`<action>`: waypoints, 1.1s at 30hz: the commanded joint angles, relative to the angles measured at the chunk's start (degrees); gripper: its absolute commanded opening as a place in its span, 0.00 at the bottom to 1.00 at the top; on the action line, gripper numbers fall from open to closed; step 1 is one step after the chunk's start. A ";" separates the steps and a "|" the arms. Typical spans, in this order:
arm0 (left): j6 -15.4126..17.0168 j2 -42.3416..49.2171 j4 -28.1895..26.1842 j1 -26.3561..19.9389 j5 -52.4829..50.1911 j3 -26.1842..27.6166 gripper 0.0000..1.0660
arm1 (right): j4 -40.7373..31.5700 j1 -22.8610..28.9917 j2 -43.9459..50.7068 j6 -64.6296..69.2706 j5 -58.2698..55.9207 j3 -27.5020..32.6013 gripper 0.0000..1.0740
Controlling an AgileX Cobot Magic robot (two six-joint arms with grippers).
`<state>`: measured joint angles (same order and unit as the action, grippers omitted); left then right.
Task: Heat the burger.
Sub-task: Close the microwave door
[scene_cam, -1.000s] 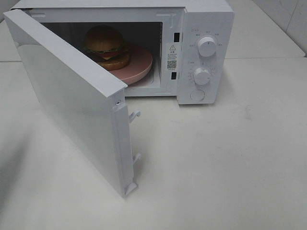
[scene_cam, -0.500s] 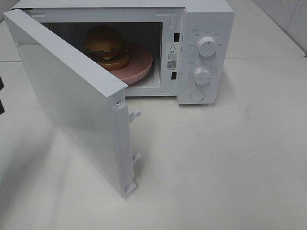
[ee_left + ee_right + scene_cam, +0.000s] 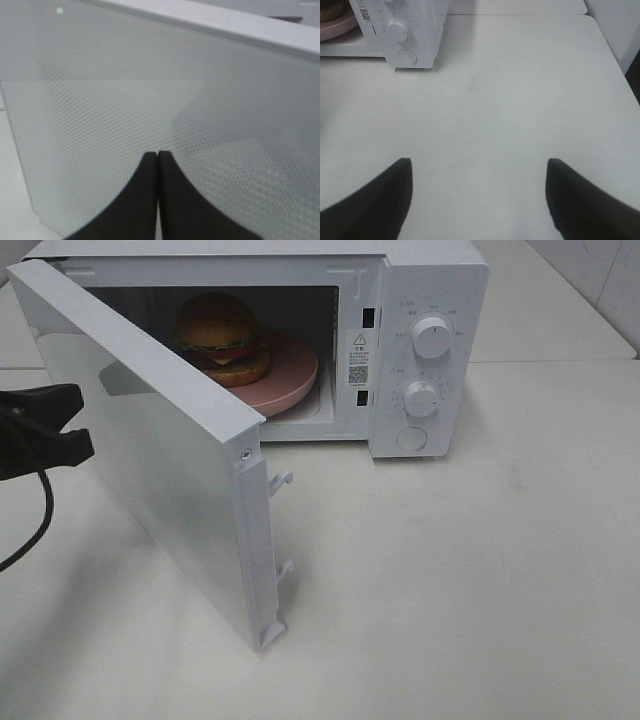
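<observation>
The burger (image 3: 220, 337) sits on a pink plate (image 3: 295, 375) inside the white microwave (image 3: 430, 280). The microwave's door (image 3: 170, 470) stands open, swung out to the left and front. My left gripper (image 3: 82, 425) is at the left edge, close to the door's outer face, and it is shut and empty. In the left wrist view its black fingertips (image 3: 158, 155) meet in front of the dotted door panel (image 3: 150, 90). My right gripper (image 3: 480, 162) is open and empty over bare table, right of the microwave; the exterior view does not show it.
The microwave's control panel has two knobs (image 3: 431, 337) (image 3: 421, 398) and a round button (image 3: 411, 438). A black cable (image 3: 40, 510) hangs from my left arm. The white table (image 3: 480, 570) stretches in front and to the right. The door's latch hooks (image 3: 282, 480) stick out.
My left gripper has come into view from the left edge and moved right, towards the door's outer face. The door, burger and plate have not moved.
</observation>
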<state>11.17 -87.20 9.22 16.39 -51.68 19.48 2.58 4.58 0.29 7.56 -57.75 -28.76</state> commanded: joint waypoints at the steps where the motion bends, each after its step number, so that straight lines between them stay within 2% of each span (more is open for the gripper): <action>1: -0.06 -1.55 -1.26 1.89 -1.32 2.41 0.00 | 0.06 -0.29 1.49 -0.63 0.74 0.23 0.68; 6: -0.17 -3.84 -5.21 5.27 -0.86 5.10 0.00 | 0.06 -0.29 1.49 -0.63 0.74 0.23 0.68; 7: -1.38 -4.93 -7.16 6.93 -0.80 6.07 0.00 | 0.06 -0.29 1.49 -0.63 0.74 0.23 0.68; 10: -2.12 -5.39 -7.96 7.79 -0.63 6.59 0.00 | 0.06 -0.29 1.49 -0.63 0.74 0.23 0.68; 12: -4.24 -7.16 -10.89 10.60 0.23 8.88 0.00 | 0.06 -0.29 1.49 -0.63 0.74 0.23 0.68; 15: -4.30 -8.65 -13.12 12.26 0.86 10.94 0.00 | 0.06 -0.29 1.49 -0.63 0.74 0.23 0.68; 18: -4.53 -9.00 -13.75 12.66 1.20 11.57 0.00 | 0.06 -0.29 1.49 -0.63 0.74 0.23 0.68; 20: -5.56 -10.77 -15.70 14.32 1.66 14.61 0.00 | 0.06 -0.29 1.49 -0.63 0.74 0.23 0.68; 23: -5.56 -11.12 -15.70 14.61 1.78 15.53 0.00 | 0.06 -0.29 1.49 -0.63 0.74 0.23 0.68; 25: -5.90 -13.06 -16.39 15.70 4.35 19.48 0.00 | 0.06 -0.29 1.49 -0.63 0.74 0.23 0.68; 29: -6.82 -14.67 -17.42 16.33 5.21 22.06 0.00 | 0.06 -0.29 1.49 -0.63 0.74 0.23 0.68; 33: -7.68 -17.02 -18.96 17.19 7.73 27.10 0.00 | 0.06 -0.29 1.49 -0.63 0.74 0.23 0.68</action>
<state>3.90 -103.36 -8.65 32.83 -45.26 44.00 2.58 4.58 0.29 7.56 -57.75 -28.76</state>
